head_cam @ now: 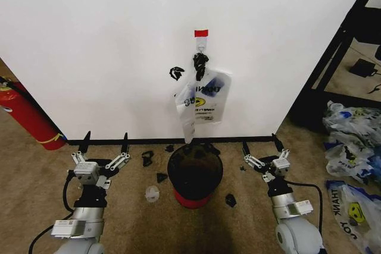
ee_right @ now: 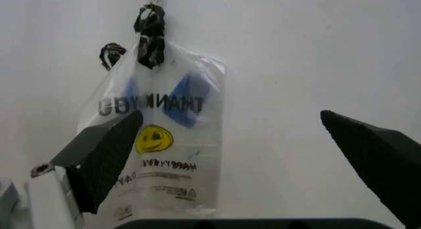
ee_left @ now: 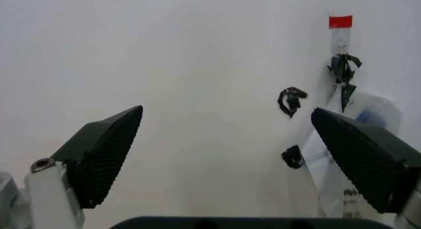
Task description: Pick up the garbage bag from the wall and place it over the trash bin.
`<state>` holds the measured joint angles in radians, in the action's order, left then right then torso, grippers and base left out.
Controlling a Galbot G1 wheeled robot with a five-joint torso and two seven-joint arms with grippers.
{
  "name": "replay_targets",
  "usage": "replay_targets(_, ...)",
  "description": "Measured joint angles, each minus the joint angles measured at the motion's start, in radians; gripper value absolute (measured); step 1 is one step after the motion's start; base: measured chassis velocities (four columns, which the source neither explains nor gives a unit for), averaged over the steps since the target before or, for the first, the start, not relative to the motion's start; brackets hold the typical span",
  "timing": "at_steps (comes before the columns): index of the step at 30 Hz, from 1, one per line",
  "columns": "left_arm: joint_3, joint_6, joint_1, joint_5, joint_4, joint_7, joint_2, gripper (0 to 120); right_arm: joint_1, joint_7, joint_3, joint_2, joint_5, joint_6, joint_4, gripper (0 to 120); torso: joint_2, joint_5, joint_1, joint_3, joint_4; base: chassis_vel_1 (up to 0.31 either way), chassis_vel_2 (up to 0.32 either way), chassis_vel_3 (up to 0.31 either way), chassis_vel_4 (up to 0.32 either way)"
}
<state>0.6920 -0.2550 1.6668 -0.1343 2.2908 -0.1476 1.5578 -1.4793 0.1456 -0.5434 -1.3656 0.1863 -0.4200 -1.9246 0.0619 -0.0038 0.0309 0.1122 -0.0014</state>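
a red fire extinguisher (head_cam: pixel 27 117) stands far left, black scraps (head_cam: pixel 147 159) litter the carpet (head_cam: pixel 36 188).

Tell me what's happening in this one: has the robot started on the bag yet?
Not yet. The garbage bag hangs from the hook on the wall, directly above the trash bin on the carpet. The left hand and the right hand are both open and empty, held low on either side of the bin, pointing toward the wall. Neither touches the bag.

On my feed, tan carpet (head_cam: pixel 137 218) carries the trash bin (head_cam: pixel 195 176), black scraps (head_cam: pixel 147 158), a fire extinguisher (head_cam: pixel 27 117) and plastic bags (head_cam: pixel 351 147).
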Motion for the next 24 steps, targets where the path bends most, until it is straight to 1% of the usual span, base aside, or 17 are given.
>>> replay_targets(4,0.007,0.008,-0.002,0.0,-0.005,-0.027,-0.004,100,0.002,0.001,0.0,0.0,-0.008,-0.001,0.008,100,0.0,0.0,0.0,0.0,-0.0001,0.0,0.0,0.0,0.0)
replay_targets(7,0.002,0.031,0.012,-0.043,-0.006,-0.079,-0.011,100,0.002,0.003,-0.002,0.003,-0.019,-0.001,0.01,100,0.0,0.0,0.0,0.0,0.0001,0.0,0.0,0.0,0.0)
replay_targets(8,0.002,0.031,0.012,-0.043,-0.006,-0.079,-0.011,100,0.002,0.003,-0.002,0.003,-0.019,-0.001,0.01,100,0.0,0.0,0.0,0.0,0.0001,0.0,0.0,0.0,0.0)
replay_targets(11,0.006,0.013,0.013,-0.064,-0.027,-0.195,-0.013,100,0.002,0.028,-0.013,0.002,-0.059,-0.001,0.009,100,0.0,-0.0001,0.0,0.0,-0.0001,0.0,0.0,0.0,0.0)
replay_targets(13,0.018,-0.032,0.006,-0.062,-0.043,-0.308,-0.013,100,0.002,0.038,-0.013,0.002,-0.073,-0.003,0.006,100,0.0,0.0,0.0,0.0,0.0,0.0,0.0,0.0,0.0)
replay_targets(14,0.019,-0.043,0.001,-0.054,-0.047,-0.325,-0.012,100,0.001,0.038,-0.008,0.002,-0.064,-0.002,0.003,100,0.0,-0.0001,0.0,0.0,-0.0001,0.0,0.0,0.0,0.0)
replay_targets(16,0.017,-0.045,-0.003,-0.049,-0.048,-0.322,-0.012,100,0.001,0.038,-0.005,0.002,-0.055,0.001,0.003,100,0.0,0.0,0.0,0.0,0.0,0.0,0.0,0.0,0.0)
replay_targets(20,0.014,-0.031,-0.008,-0.036,-0.051,-0.252,-0.022,100,-0.002,0.043,0.009,0.004,0.028,0.043,-0.01,100,0.0,-0.0001,0.0,0.0,-0.0001,0.0,0.0,0.0,0.0)
replay_targets(22,0.01,-0.018,-0.007,-0.029,-0.05,-0.2,-0.025,100,0.008,0.007,0.032,0.016,0.074,0.071,-0.008,100,0.0,0.0,0.0,0.0,-0.0003,0.0,0.0,0.0,0.0)
replay_targets(23,0.01,-0.018,-0.007,-0.029,-0.05,-0.2,-0.025,100,0.008,0.007,0.032,0.016,0.074,0.071,-0.008,100,0.0,0.0,0.0,0.0,-0.0003,0.0,0.0,0.0,0.0)
replay_targets(24,0.008,-0.013,-0.006,-0.027,-0.049,-0.182,-0.027,100,0.023,-0.02,0.052,0.03,0.111,0.085,-0.001,100,0.0,-0.0001,0.0,0.0,-0.0004,0.0,0.0,0.0,0.0)
